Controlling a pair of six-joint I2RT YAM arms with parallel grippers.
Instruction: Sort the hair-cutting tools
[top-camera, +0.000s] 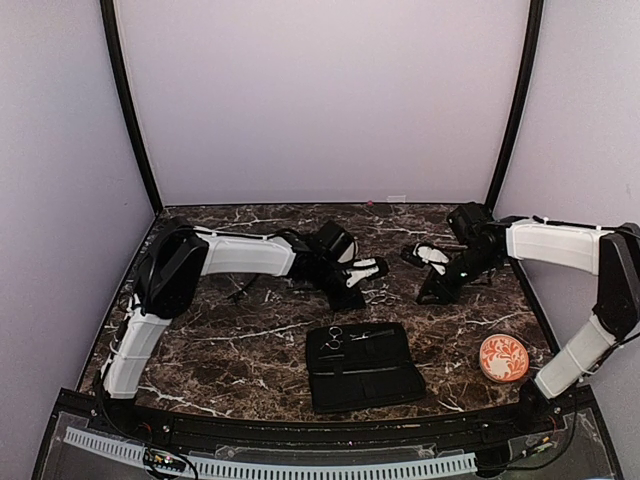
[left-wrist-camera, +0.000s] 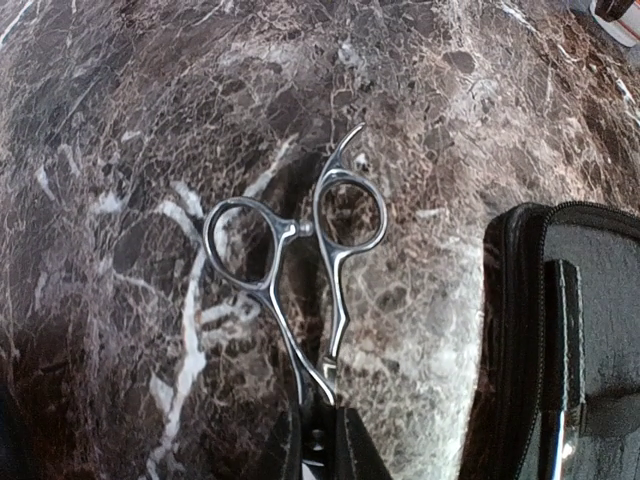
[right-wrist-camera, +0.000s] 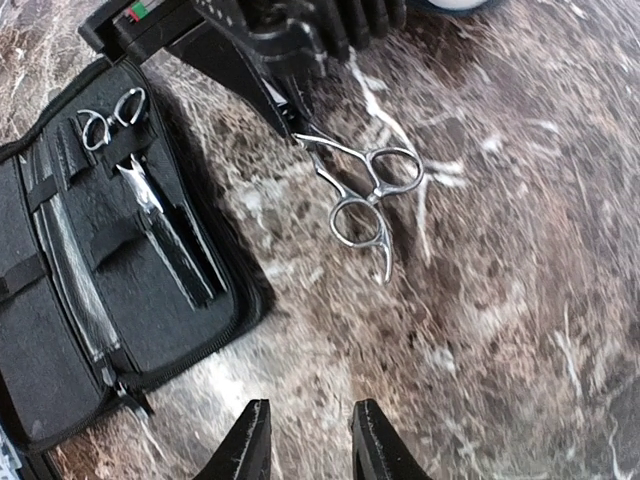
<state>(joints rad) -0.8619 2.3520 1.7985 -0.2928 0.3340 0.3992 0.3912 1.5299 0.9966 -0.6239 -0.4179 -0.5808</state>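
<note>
Left jaws: closed on the blade end of the loose scissors (left-wrist-camera: 300, 260), which lie flat on the desk (left-wrist-camera: 120, 150) with their ring handles pointing away from the jaws.
Right jaws: parted with nothing between them, hanging over bare marble.
Ahead of the right jaws: the same scissors (right-wrist-camera: 365, 190), well apart. Only this wrist view shows the left arm's black fingers (right-wrist-camera: 280, 80) pinching the blades from outside.
Beside the left jaws: the open black case (left-wrist-camera: 600, 300), its zipped edge just to their right.
Inside the case: only the right wrist view shows clearly a second pair of scissors (right-wrist-camera: 110, 115) strapped in, and beside it a slender silver-and-black tool (right-wrist-camera: 180, 250).
Far from both jaws: a round patterned bowl (top-camera: 503, 358), seen whole only from overhead, near the right arm's base.
</note>
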